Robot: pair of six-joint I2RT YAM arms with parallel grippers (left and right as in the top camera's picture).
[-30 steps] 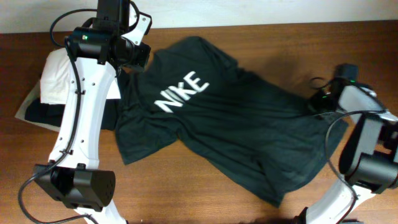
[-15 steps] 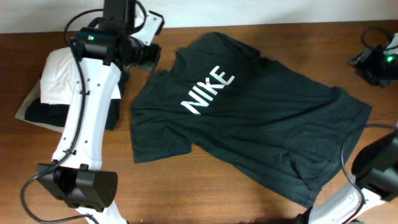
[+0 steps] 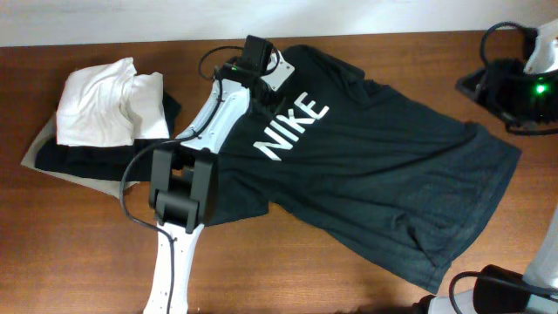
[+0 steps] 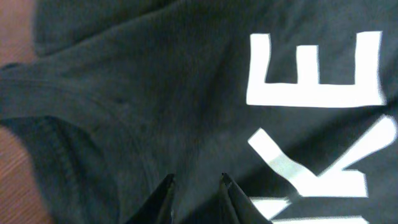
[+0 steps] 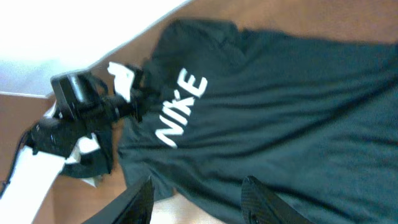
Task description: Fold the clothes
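The T-shirt (image 3: 375, 174) lies spread face up across the bench (image 3: 78, 244), a little wrinkled, with its hem toward the near right and its collar toward the far edge. The left arm (image 3: 218, 122) crosses its near left sleeve. The left fingers (image 4: 163, 199) sit close over the fabric beside the collar and the NIKE lettering (image 3: 292, 126), with a narrow gap between them and nothing held. A folded white garment (image 3: 100, 109) lies left of the shirt. At the far right, the right fingers (image 5: 137, 202) hang high, spread apart and empty.
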